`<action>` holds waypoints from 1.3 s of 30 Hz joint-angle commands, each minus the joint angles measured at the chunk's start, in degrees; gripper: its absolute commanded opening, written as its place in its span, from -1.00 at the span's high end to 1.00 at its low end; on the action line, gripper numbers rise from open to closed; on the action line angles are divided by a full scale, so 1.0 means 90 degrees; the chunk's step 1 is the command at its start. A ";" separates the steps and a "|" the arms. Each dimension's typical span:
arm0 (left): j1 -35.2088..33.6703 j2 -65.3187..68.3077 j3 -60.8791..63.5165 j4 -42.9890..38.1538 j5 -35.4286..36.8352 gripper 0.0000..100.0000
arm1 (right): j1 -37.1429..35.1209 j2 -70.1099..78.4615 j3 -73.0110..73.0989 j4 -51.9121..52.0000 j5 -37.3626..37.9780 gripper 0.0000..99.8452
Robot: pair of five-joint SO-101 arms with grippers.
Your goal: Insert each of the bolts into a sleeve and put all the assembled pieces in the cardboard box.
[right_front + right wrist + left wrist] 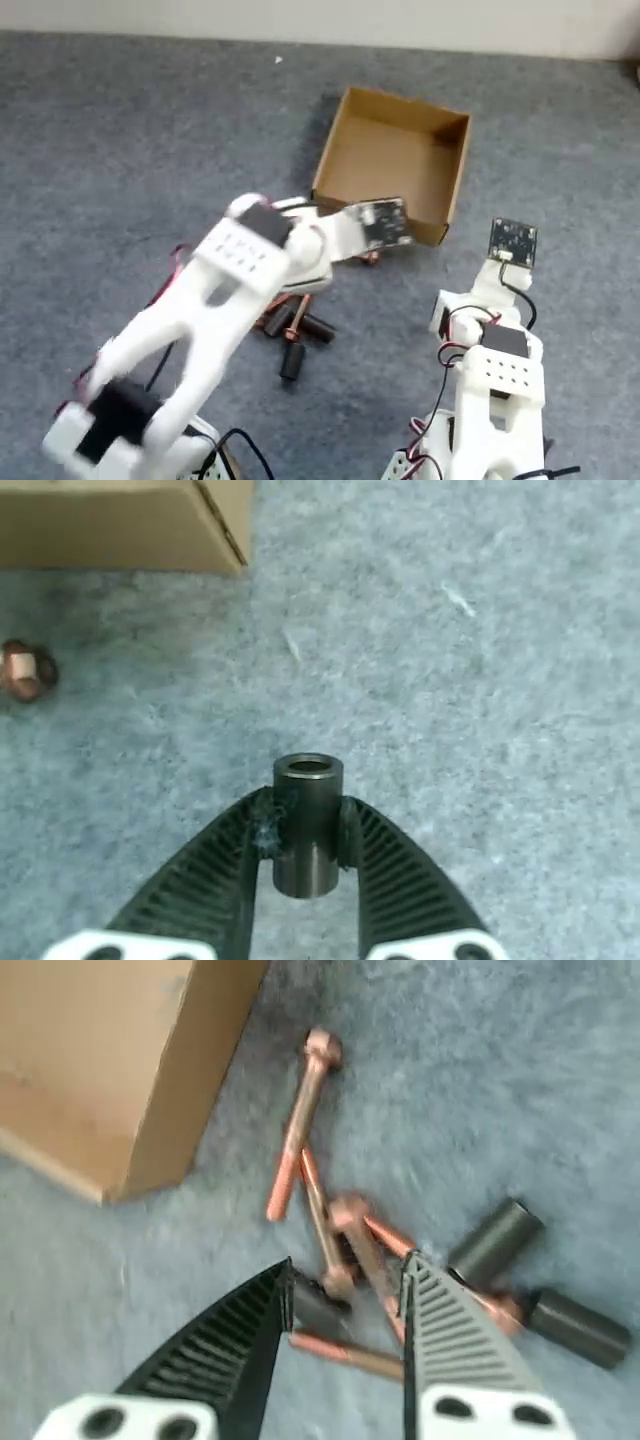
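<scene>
Left arm (230,280) apparently hides most bolts (274,321); cardboard box (120,525) cropped.

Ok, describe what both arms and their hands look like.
The left arm and right arm are white shells with black motor blocks and red and black cables. The left hand and right hand have black ribbed, tapering fingers on white mounts.

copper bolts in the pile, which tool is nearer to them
Left. The left tool hangs open directly over the copper bolts. The right tool is apart from them over carpet, shut on a dark sleeve.
</scene>
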 commanded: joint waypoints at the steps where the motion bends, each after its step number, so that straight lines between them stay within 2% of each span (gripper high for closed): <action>1: 0.0073 0.1021 -0.1255 0.0010 -0.0244 0.61 | 0.0132 -0.0181 -0.0132 -0.0181 -0.0068 0.99; 6: 0.0083 0.2271 -0.2427 0.0010 -0.0293 0.61 | 0.0542 -0.0181 -0.0142 -0.0190 -0.0068 0.99; 13: 0.0161 0.3433 -0.3404 0.0010 -0.0303 0.61 | 0.0952 -0.0181 -0.0142 -0.0396 -0.0352 0.99; 26: 0.0405 0.4996 -0.4596 0.0020 -0.0293 0.62 | 0.0962 -0.0181 -0.0142 -0.0444 -0.0342 0.99; 34: 0.0630 0.5016 -0.4596 0.0059 -0.0283 0.96 | 0.0962 -0.0171 -0.0142 -0.0444 -0.0332 0.99; 39: 0.0581 0.4860 -0.4557 0.0068 -0.0274 0.99 | 0.0962 -0.0171 -0.0132 -0.0444 -0.0332 0.99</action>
